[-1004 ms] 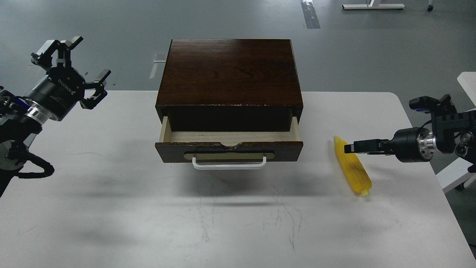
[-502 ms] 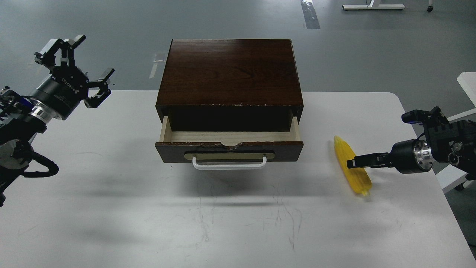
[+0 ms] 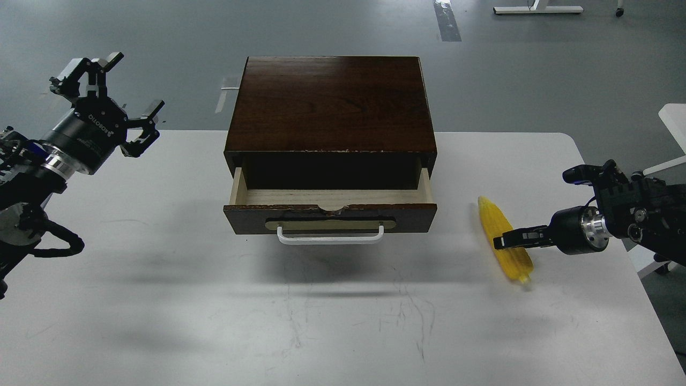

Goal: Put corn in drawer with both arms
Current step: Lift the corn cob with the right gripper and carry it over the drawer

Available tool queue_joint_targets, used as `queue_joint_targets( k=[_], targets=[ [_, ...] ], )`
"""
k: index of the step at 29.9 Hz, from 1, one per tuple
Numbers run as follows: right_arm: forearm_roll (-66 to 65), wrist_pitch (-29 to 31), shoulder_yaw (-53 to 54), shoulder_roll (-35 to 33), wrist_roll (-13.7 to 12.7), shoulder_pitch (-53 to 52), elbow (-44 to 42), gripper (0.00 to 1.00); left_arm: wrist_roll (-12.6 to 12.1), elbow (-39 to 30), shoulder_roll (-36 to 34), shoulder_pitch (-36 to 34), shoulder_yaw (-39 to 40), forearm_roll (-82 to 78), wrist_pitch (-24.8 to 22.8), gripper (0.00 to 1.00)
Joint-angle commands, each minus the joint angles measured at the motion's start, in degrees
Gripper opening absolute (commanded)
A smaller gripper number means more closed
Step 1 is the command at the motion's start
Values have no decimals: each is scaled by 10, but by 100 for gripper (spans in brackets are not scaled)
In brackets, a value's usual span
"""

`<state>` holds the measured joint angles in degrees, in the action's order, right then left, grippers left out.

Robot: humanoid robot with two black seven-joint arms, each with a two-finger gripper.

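Pickup step: right gripper (image 3: 501, 241) at corn (image 3: 504, 239), finger state can't tell; left gripper (image 3: 110, 96) spread, idle; drawer (image 3: 329, 206) open; next: secure grip, lift.

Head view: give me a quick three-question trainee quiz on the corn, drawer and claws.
1. True or false: the corn lies inside the drawer.
2. Which claw is at the corn: A) the left claw, B) the right claw?
3. Fill in: the drawer's white handle faces the ____ edge of the table, near or far.

Key: 1 false, it lies on the table right of the open drawer; 2 B, the left one is spread open, raised off to the left; 3 near.
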<state>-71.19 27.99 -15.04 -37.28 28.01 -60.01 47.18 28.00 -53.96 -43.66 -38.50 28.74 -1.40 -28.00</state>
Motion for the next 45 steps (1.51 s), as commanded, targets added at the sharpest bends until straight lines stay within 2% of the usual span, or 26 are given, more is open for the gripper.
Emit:
queue_joint_targets(
  k=[1,4,8,15,23,28,32,40,42,45],
  targets=[
    [0,0,-2,-1,0,1,0,20,0,0,1,0,0,0,0,98],
    [0,0,-1,-4,0,-1,0,14,0,0,2,0,0,0,0,98],
    [2,0,1,-12,0,-24,3,14,0,0,3,0,2,0,0,98],
    [4,-11,3,-45,0,-148,27,14,0,0,2,-1,6,0,0,98],
    [3,-9,0,-39,0,-320,81,15,0,0,2,-1,13,0,0,98],
    [3,-7,-12,22,0,-398,103,15,0,0,4,-2,13,0,0,98],
    [4,-7,-68,113,0,-468,131,15,0,0,6,-2,14,0,0,98],
    [0,-11,-87,229,0,-484,135,15,0,1,7,-2,15,0,0,98],
    [-2,-21,-104,251,0,-486,137,15,0,1,7,-2,16,0,0,98],
    [-39,-78,-131,271,0,-496,156,15,0,1,7,-2,25,0,0,98]
  ],
)
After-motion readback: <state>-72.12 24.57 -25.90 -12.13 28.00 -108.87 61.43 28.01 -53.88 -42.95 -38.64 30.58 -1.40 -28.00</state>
